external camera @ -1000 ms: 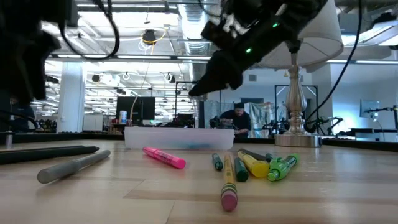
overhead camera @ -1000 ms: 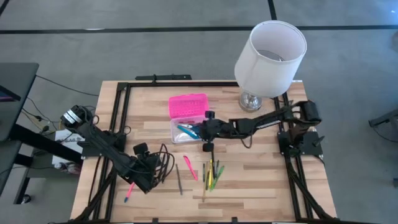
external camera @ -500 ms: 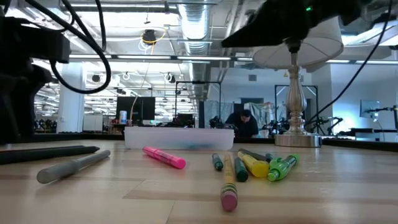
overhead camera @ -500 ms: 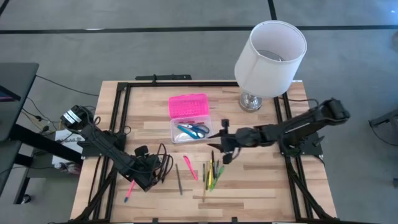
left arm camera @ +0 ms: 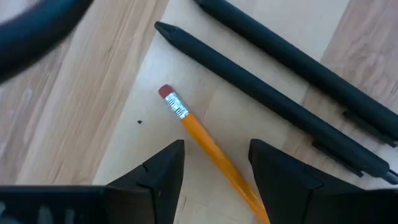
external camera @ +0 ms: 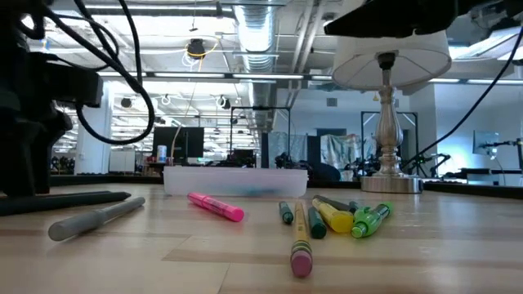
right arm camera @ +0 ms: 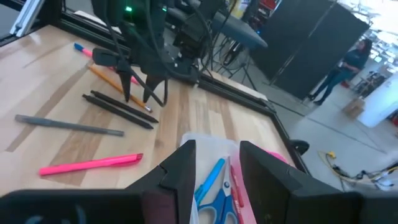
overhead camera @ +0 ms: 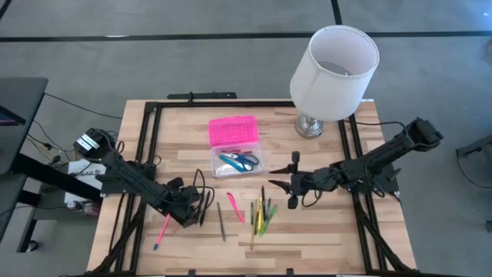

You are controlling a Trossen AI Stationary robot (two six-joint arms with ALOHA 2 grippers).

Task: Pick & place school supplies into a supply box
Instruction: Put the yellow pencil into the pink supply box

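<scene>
Orange pencil (left arm camera: 211, 149) lies under left gripper (left arm camera: 214, 163), jaws apart; right gripper (overhead camera: 286, 185), also apart, near supply box (overhead camera: 236, 162).

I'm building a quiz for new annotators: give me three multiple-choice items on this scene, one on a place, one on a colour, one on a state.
1. Where do the blue-handled scissors lie?
A. in the clear plastic box
B. under the lamp
C. at the table's front edge

2. What colour is the box's open lid?
A. green
B. pink
C. white

3. How do the left gripper jaws stand?
A. open over the yellow pencil
B. shut on a pencil
C. shut on nothing

Key: 1 A, the high view shows them inside the box; 2 B, bright pink behind the box; 3 A, the left wrist view shows the pencil lying between spread jaws.
</scene>
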